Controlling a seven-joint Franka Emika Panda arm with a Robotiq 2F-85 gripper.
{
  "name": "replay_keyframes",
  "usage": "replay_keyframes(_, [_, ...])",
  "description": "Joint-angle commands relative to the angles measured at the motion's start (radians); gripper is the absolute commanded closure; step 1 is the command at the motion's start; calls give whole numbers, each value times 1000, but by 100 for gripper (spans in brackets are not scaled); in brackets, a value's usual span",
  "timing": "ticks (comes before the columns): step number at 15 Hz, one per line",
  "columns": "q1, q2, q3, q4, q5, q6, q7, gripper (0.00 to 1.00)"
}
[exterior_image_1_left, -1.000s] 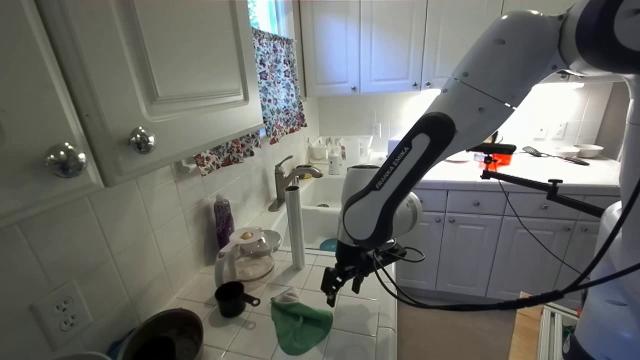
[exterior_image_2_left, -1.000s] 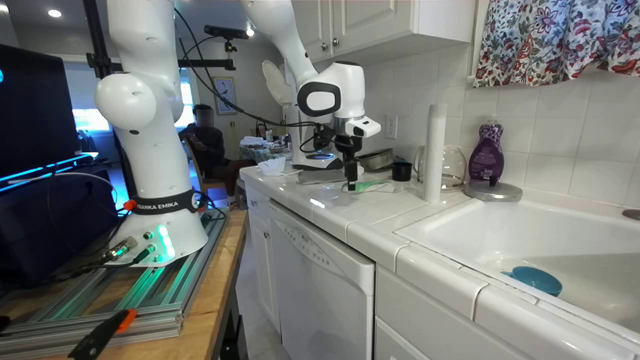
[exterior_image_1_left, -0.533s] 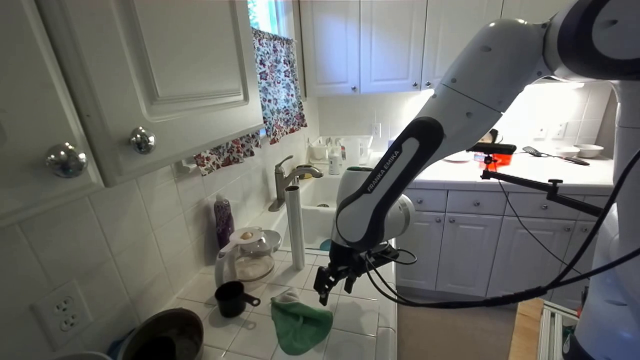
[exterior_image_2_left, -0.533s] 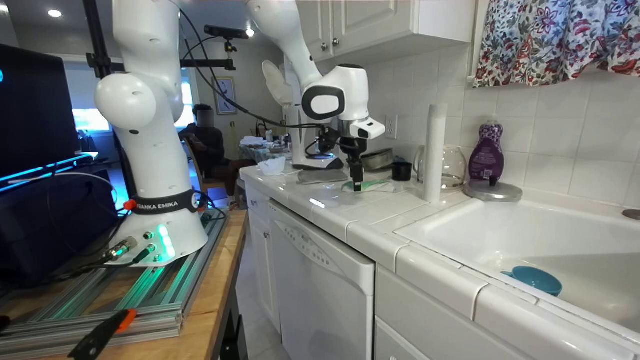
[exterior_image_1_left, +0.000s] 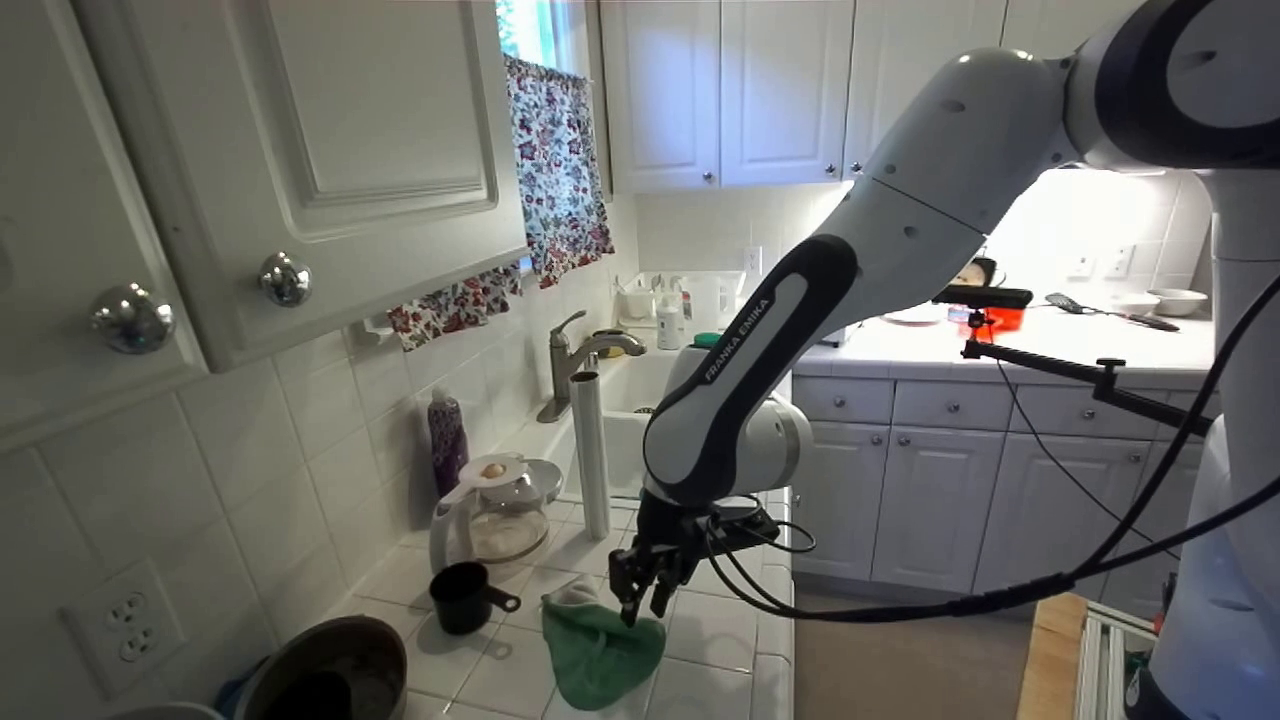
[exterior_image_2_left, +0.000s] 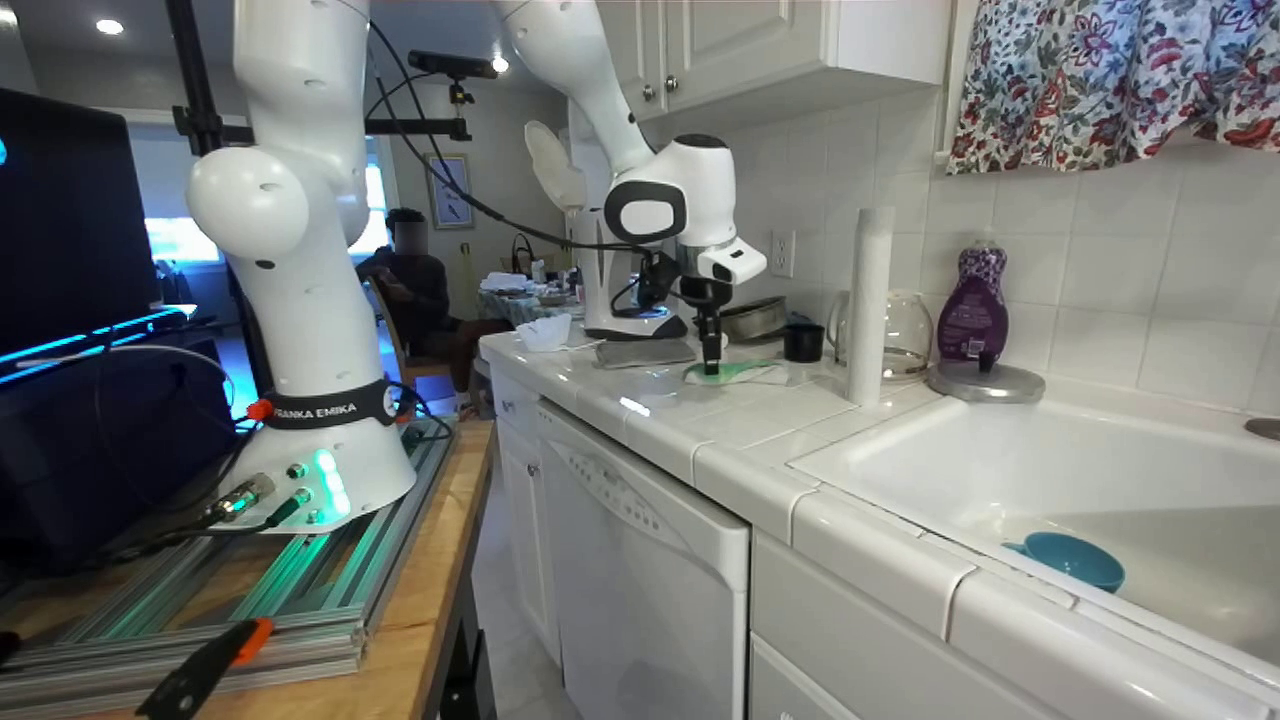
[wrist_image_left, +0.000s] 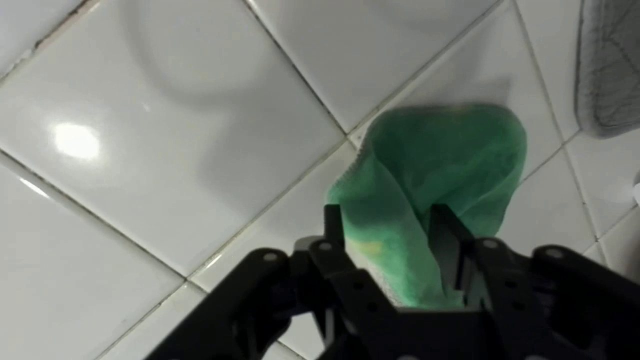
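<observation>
Green cloth (wrist_image_left: 430, 180), gray mat (wrist_image_left: 612, 70) at its 2 o'clock in the wrist view, lies under the partly spread, empty claw (wrist_image_left: 387, 214).

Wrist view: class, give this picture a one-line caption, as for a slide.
A black gripper, fingers apart, over a rumpled green cloth on white tiles, a grey mat at upper right.

I read "FRANKA EMIKA" on the dark arm stripe (exterior_image_1_left: 738, 341) and "RANKA EMIKA", first letter unclear, on the base collar (exterior_image_2_left: 318, 409).
</observation>
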Motion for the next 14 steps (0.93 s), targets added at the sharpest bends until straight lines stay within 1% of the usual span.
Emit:
replay_keyframes(1, [-24,6,43,1,111,28,-74,78])
replay_keyframes(2, [-25,6,45,2,134,30,-85,82])
replay_keyframes(4, [-22,10,39,3,159,21,-101,81])
replay_keyframes(5, [-20,11,37,4,169,20,-106,70])
replay_keyframes(6, [-18,15,31,6,170,13,-106,56])
replay_keyframes(8, [-15,13,28,-1,167,11,-108,43])
replay_keyframes(13, [-14,27,19,-2,146,7,-101,8])
replay_keyframes(14, [-16,34,18,3,146,2,-104,9])
